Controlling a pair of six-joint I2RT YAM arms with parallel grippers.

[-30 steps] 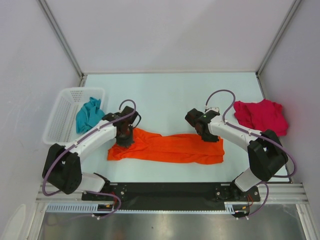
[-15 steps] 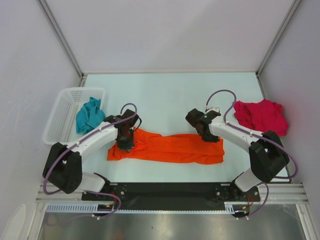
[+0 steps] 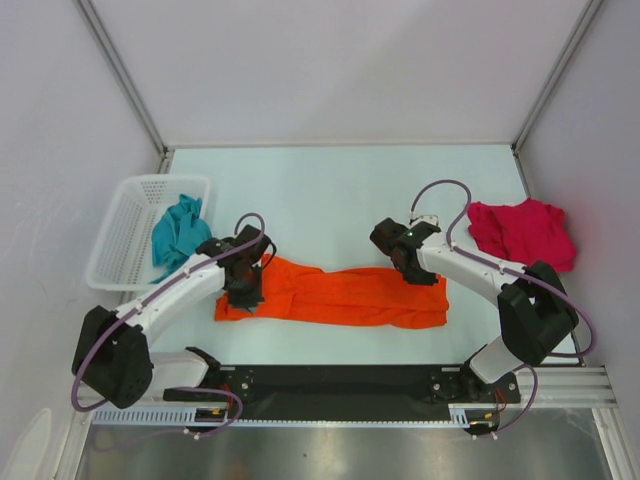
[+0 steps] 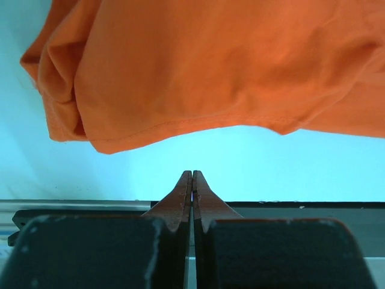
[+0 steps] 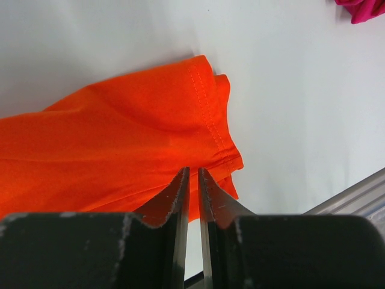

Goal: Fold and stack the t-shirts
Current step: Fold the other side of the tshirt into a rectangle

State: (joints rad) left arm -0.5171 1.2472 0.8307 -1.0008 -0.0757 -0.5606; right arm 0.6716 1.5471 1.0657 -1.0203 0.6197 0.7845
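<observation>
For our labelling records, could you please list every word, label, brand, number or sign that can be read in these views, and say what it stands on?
None: no readable text shows in any view.
The orange t-shirt, red t-shirt and teal t-shirt show no print, tag or logo.
The white basket and the table carry no label or sign.

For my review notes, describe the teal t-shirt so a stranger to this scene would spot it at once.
On the pale table, look to the left edge, where a white mesh basket stands. The teal t-shirt lies crumpled at its right end. It is the only blue-green cloth: the orange t-shirt is spread mid-table, the crimson t-shirt heaped far right.
</observation>
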